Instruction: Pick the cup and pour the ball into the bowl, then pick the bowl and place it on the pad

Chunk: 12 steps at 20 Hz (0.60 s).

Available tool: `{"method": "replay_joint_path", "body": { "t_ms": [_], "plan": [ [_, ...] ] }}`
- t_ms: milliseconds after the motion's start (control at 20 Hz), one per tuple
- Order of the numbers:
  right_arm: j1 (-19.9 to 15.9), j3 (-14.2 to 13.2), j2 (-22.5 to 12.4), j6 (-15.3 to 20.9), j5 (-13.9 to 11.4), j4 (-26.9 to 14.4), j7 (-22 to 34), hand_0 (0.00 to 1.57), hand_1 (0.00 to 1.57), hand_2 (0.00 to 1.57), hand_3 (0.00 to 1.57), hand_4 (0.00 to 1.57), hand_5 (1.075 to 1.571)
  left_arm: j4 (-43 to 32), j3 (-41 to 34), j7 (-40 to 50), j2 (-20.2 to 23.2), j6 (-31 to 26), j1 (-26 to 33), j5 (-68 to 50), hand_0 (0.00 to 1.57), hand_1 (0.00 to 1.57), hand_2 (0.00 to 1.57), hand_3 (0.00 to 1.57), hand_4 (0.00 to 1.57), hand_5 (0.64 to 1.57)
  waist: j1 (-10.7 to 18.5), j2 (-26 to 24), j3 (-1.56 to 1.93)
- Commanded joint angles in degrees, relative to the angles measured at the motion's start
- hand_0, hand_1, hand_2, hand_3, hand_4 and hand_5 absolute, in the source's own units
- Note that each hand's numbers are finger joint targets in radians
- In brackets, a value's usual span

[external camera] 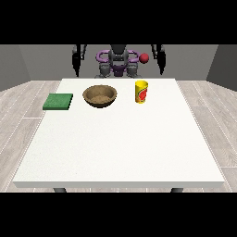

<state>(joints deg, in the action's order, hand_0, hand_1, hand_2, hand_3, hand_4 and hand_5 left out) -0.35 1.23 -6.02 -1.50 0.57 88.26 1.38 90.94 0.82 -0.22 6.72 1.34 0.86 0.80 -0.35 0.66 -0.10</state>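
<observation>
Grey walls and a pale plank floor surround the white counter (118, 143), and behind its far edge we see the robot (118, 62) with its arms hanging at its sides. The hand at the view's left (76, 69) and the hand at the view's right (161, 68) both hang clear of the counter and hold nothing, though we cannot tell how far their fingers are spread. The yellow cup (141, 92) stands upright near the far edge, just beside the brown bowl (100, 96), with the green pad (58, 102) further toward the view's left. A red ball (144, 58) shows above the cup, apart from it, rather than visibly inside it. We judge the task not yet begun. The risks we see: the tall cup could tip if a reaching hand brushes its side, the ball may bounce out of the shallow bowl during a fast pour, and carrying the bowl tilted could spill it before the pad.
</observation>
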Motion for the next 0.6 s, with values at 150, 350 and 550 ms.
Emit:
{"method": "replay_joint_path", "body": {
  "t_ms": [150,350,550],
  "plan": [
    [-0.80,-0.96,-2.18,-0.03,0.39,5.24,4.01,0.00,0.00,0.00,0.00,0.00,1.569,5.07,-0.42,4.23,1.79,-0.58,-0.61,-0.68,0.00,0.00,0.00,0.00,0.00,1.557,-0.49,-13.36,-0.01],
    [1.32,-9.43,-6.77,-7.27,11.11,4.77,2.00,0.00,0.00,0.00,0.00,0.00,1.569,9.06,-5.80,11.95,0.03,-0.51,-6.19,-10.30,0.00,0.00,0.00,0.00,0.00,1.558,-2.50,-12.81,0.18],
    [1.88,-13.47,-9.74,-10.73,14.82,7.38,3.16,0.00,0.00,0.00,0.00,0.00,1.570,9.56,-9.57,8.66,3.09,-4.34,-3.06,-13.64,0.00,0.00,0.00,0.00,0.00,1.552,-1.48,-9.46,0.10]
  ]
}}
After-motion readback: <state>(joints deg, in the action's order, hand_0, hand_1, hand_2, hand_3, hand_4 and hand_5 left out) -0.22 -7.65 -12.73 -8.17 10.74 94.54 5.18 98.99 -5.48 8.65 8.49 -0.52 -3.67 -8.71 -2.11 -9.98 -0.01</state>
